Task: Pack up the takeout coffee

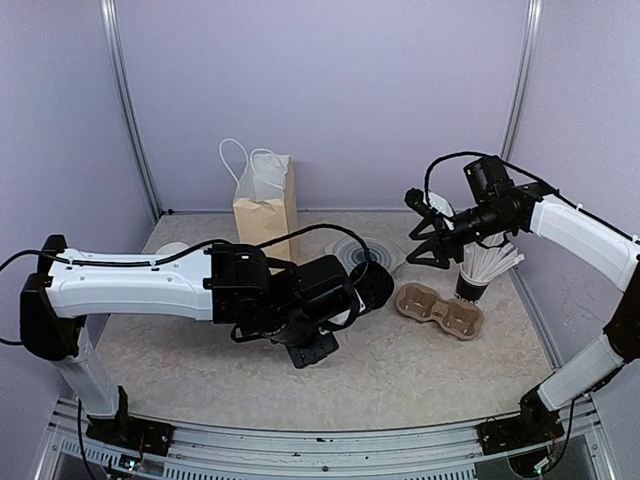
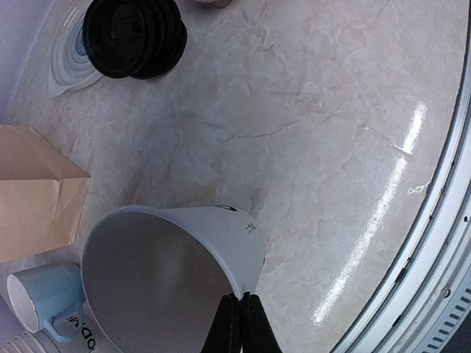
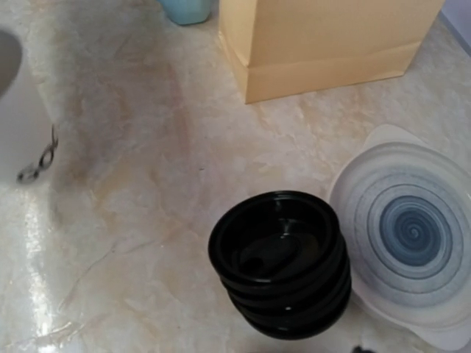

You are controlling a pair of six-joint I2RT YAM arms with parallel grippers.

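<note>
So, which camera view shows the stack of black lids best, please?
The right wrist view: the stack of black lids sits whole and close, seen from above. The left wrist view shows it small at the top edge; in the top view it blends into the dark left arm beside it.

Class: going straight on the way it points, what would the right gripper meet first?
Probably the stack of round black plastic lids; nothing shows between it and the right gripper, though depth is unclear.
</note>
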